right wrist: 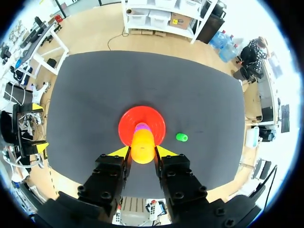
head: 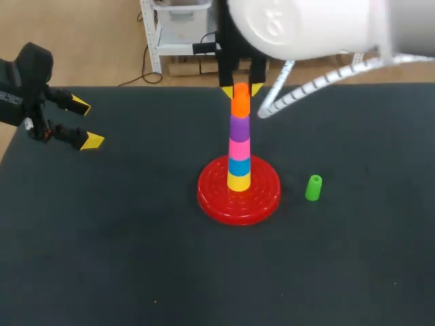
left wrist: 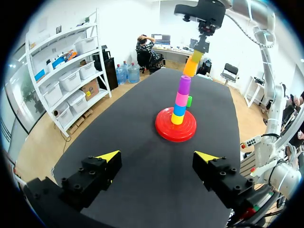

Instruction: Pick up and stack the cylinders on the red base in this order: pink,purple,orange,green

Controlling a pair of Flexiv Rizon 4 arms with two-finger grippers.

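Head view: the right fingers (head: 227,90) pinch the orange cylinder (head: 240,102) directly over the purple cylinder (head: 239,127) and pink cylinder (head: 239,148) stacked on the red base (head: 211,193); the left fingers (head: 88,141) stand spread, well apart from the stack. Left wrist view: far ahead of those spread fingers the orange cylinder leans slightly on the purple one, so the orange step is judged in hand, seating unconfirmed. Right wrist view: with the green cylinder (right wrist: 182,137) lying on the bench (right wrist: 95,85) beside the fingers, the next move calls for squaring, lowering and releasing orange.
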